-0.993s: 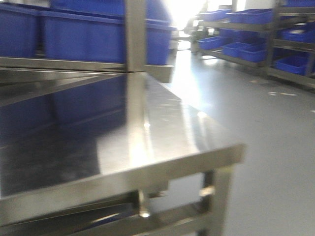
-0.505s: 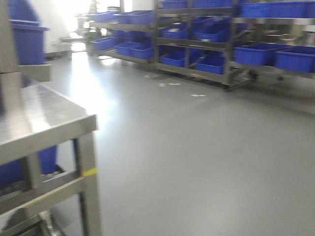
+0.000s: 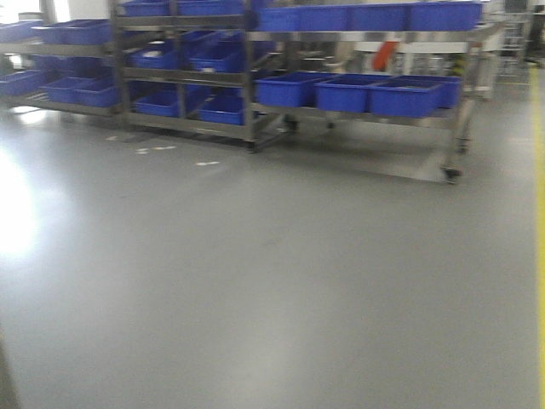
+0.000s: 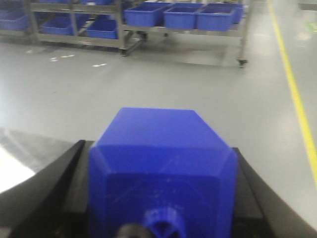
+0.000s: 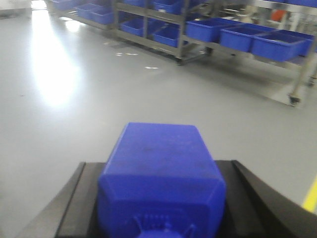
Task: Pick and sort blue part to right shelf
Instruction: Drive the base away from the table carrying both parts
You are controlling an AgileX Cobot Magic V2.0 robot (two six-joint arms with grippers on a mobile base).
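Blue plastic fills the near view at both of my wrists. My left end effector (image 4: 158, 147) is clenched on a blue part (image 4: 161, 168), a blocky piece with bevelled corners. Its black fingers (image 4: 44, 193) press against the part on either side. My right end effector (image 5: 158, 162) grasps a second blue part (image 5: 161, 173) of the same shape in the same way, with dark fingers (image 5: 255, 196) tight to its flanks. Both parts are held above the floor (image 3: 272, 281) and are well apart from the shelf (image 3: 358, 37).

Bare, glossy grey floor lies between me and the shelf. A yellow line (image 4: 297, 99) runs along the floor to the right of the shelf. A few small white marks (image 3: 162, 149) lie on the floor in front of the shelf and to its left.

The shelf is a steel frame on small wheels. Three blue bins (image 3: 404, 96) stand side by side on its lower level, and more line its top level. A second rack (image 3: 170, 77) with bins of the same kind stands just left of the shelf. Something orange (image 3: 383, 55) shows behind the shelf, too blurred to make out.
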